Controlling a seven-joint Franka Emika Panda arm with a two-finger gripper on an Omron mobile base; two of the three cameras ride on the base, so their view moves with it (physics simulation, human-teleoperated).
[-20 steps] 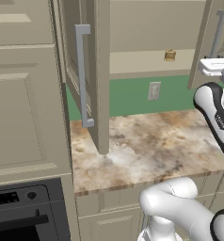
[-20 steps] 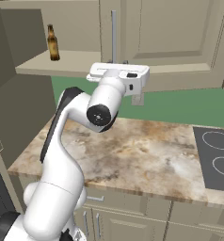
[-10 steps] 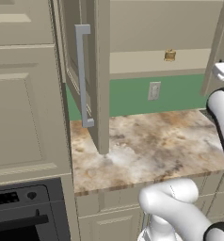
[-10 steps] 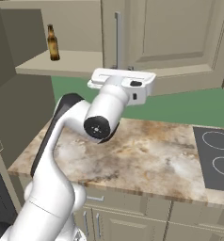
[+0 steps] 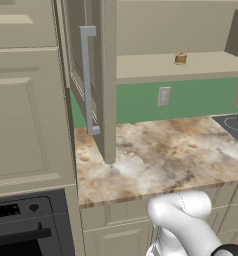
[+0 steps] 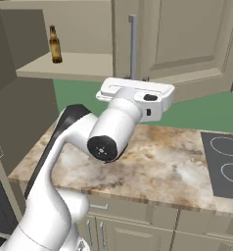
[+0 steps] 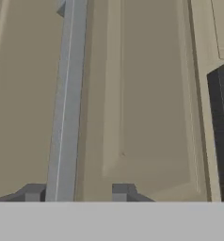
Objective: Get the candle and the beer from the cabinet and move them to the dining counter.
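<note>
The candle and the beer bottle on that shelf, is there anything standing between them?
Cannot tell: the left base view shows the candle on bare shelf, the right base view the beer; neither shows the whole stretch between.

Both base views look forward and down from behind, sharing the cabinet shelf and stone desk. Hand view: close against a door panel.

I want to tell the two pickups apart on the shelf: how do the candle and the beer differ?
The candle is tiny and squat; the beer is tall and slim. The candle is golden-brown all over; the beer is amber with a dark narrow neck. Both stand upright on the cabinet shelf, neither held.
</note>
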